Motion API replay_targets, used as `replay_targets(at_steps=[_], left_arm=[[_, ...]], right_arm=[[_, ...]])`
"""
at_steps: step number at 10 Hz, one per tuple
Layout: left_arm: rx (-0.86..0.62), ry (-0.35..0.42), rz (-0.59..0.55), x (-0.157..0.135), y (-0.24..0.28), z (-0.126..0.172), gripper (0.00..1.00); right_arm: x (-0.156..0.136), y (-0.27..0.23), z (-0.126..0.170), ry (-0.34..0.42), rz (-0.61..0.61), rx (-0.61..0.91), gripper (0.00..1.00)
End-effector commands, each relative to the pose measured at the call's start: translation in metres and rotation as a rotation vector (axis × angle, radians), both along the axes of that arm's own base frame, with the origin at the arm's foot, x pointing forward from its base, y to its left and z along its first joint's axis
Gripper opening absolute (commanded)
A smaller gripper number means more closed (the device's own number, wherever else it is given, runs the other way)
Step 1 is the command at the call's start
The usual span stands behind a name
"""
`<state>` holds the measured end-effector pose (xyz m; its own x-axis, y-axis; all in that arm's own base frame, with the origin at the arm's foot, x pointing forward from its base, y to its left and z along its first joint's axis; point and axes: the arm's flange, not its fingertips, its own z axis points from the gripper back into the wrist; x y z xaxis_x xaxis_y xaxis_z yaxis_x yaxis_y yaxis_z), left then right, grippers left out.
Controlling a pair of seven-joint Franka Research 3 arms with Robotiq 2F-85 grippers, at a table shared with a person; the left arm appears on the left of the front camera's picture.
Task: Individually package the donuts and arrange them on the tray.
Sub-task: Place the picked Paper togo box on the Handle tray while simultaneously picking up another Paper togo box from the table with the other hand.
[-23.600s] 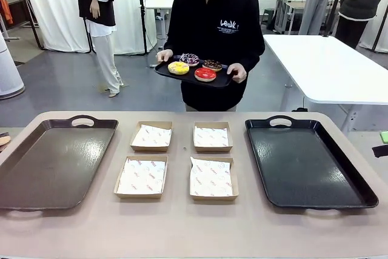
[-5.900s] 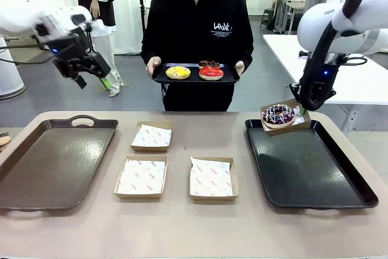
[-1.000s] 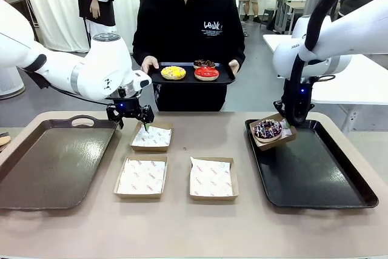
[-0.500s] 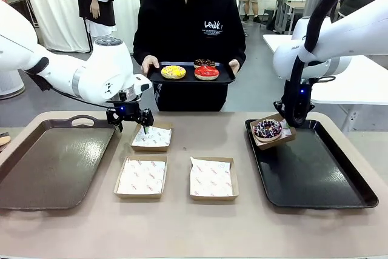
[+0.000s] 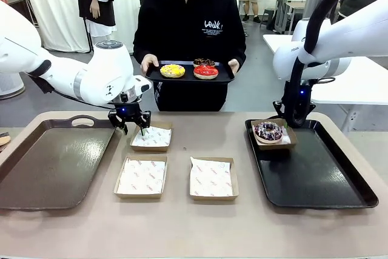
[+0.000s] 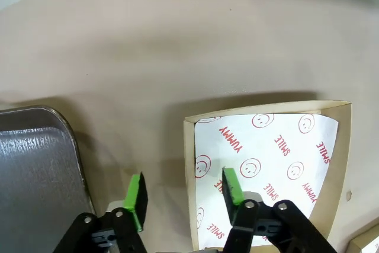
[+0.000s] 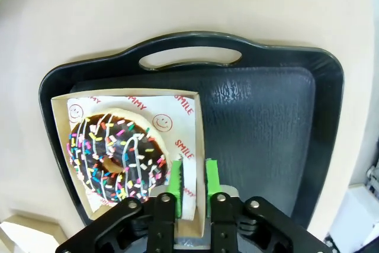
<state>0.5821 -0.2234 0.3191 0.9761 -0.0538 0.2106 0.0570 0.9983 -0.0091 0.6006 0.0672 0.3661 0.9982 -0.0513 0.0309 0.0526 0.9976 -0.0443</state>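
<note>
The sprinkled chocolate donut (image 5: pixel 267 130) (image 7: pixel 115 155) lies in a paper-lined box (image 7: pixel 201 124) that rests flat in the far left corner of the black right tray (image 5: pixel 315 174) (image 7: pixel 266 117). My right gripper (image 5: pixel 290 121) (image 7: pixel 193 176) straddles that box's wall, open by a narrow gap. The yellow donut (image 5: pixel 173 71), red donut (image 5: pixel 205 72) and dark chocolate donut (image 5: pixel 204 62) sit on a small tray (image 5: pixel 188 79) held by the person. My left gripper (image 5: pixel 134 127) (image 6: pixel 183 189) is open astride the left wall of the far left box (image 5: pixel 151 137) (image 6: pixel 272 146).
Two more paper-lined boxes, one near left (image 5: pixel 140 177) and one near middle (image 5: pixel 211 179), lie on the table. A brown tray (image 5: pixel 48 162) (image 6: pixel 29 164) lies at the left, close beside my left gripper. The person stands at the far edge.
The right arm lowered the tilted box flat onto the tray and its jaws parted slightly. The left gripper dropped onto the far left box's wall and its fingers narrowed.
</note>
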Motion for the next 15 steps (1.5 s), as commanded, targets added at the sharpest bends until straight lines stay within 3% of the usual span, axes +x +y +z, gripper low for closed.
replay_targets(at_steps=[1, 2, 3, 4, 7, 8, 10, 12, 15], left_arm=[[0.014, -0.025, 0.032, 0.001, -0.008, -0.001, 0.0], [0.014, -0.022, 0.034, 0.001, -0.008, 0.0, 0.0], [0.013, -0.02, 0.034, 0.001, -0.008, 0.0, 0.07], [0.013, -0.018, 0.036, 0.001, -0.008, 0.0, 0.0], [0.016, -0.022, 0.043, 0.0, -0.007, 0.003, 0.0], [0.017, -0.02, 0.042, 0.0, -0.007, 0.004, 0.0], [0.023, -0.014, 0.037, -0.002, -0.005, 0.008, 0.0], [-0.018, -0.018, 0.033, -0.006, -0.001, 0.026, 0.0], [-0.055, -0.015, 0.036, -0.015, 0.003, 0.066, 0.0]], right_arm=[[0.004, 0.0, -0.002, -0.009, -0.001, -0.003, 1.0], [0.004, 0.0, -0.002, -0.008, -0.001, -0.002, 1.0], [0.004, 0.0, -0.002, -0.005, -0.002, 0.001, 1.0], [0.004, 0.0, -0.002, -0.002, -0.005, 0.004, 0.96], [0.0, -0.003, -0.001, 0.018, 0.014, 0.013, 1.0], [-0.002, -0.006, 0.002, 0.015, 0.014, 0.025, 0.94], [-0.013, -0.018, 0.012, 0.006, 0.028, 0.073, 1.0], [-0.032, -0.066, 0.032, 0.052, 0.093, 0.291, 1.0], [-0.078, -0.163, 0.057, 0.018, 0.109, 0.669, 1.0]])
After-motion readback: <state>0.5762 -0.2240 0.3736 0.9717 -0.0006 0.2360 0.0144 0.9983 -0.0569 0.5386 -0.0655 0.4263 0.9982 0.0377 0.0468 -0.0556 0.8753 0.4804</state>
